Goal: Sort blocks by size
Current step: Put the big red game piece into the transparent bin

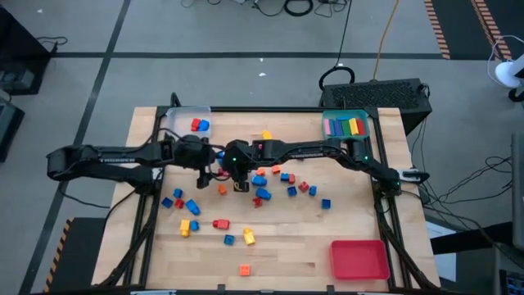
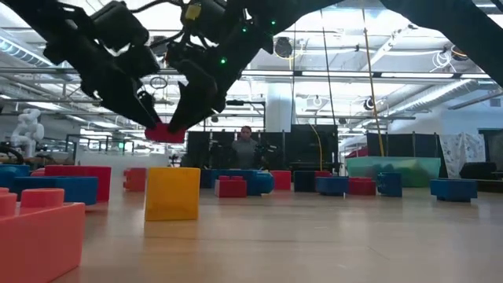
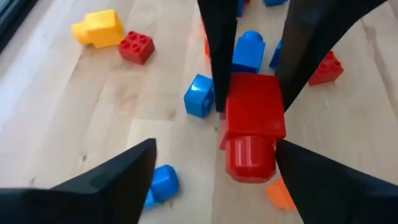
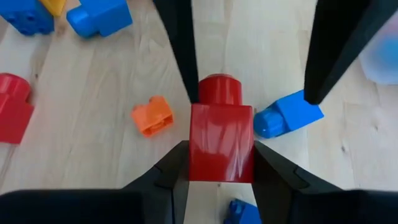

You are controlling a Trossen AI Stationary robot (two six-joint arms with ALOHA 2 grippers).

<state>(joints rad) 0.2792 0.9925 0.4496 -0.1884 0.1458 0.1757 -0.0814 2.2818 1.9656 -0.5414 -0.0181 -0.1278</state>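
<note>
Red brick (image 4: 221, 142) clenched in right hand (image 4: 217, 163) above bench (image 1: 286, 238); left hand (image 3: 214, 171), open, should close on its stud end next to take it.

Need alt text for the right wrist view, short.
The right gripper clamps a glossy red plastic brick with one round stud above the pale wooden table, while the left gripper's open dark fingers straddle the brick's stud end. An orange brick, blue bricks and another red brick lie scattered below.
</note>
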